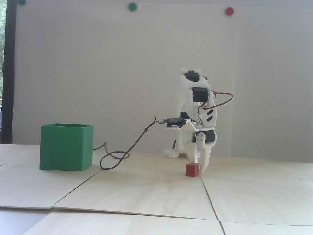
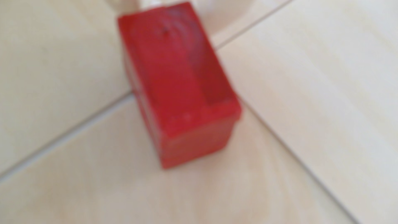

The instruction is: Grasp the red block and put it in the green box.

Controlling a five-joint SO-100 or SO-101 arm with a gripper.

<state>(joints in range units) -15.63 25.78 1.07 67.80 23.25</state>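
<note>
The red block [image 1: 192, 169] lies on the pale wooden table, right of centre in the fixed view. My white gripper [image 1: 199, 166] points straight down at it. One long finger [image 1: 205, 159] reaches the table against the block's right side, and the other ends just above its top. The wrist view is blurred, and there the red block [image 2: 178, 86] fills the middle, resting on the table. Pale fingers [image 2: 224, 15] show on either side of its far end. The jaws look open around it. The green box [image 1: 66, 146] stands open-topped at the left, well apart from the arm.
A dark cable [image 1: 117, 156] loops on the table between the green box and the arm's base [image 1: 171, 153]. Seams between table panels [image 1: 210, 195] run under the block. A white wall behind carries green and red round dots.
</note>
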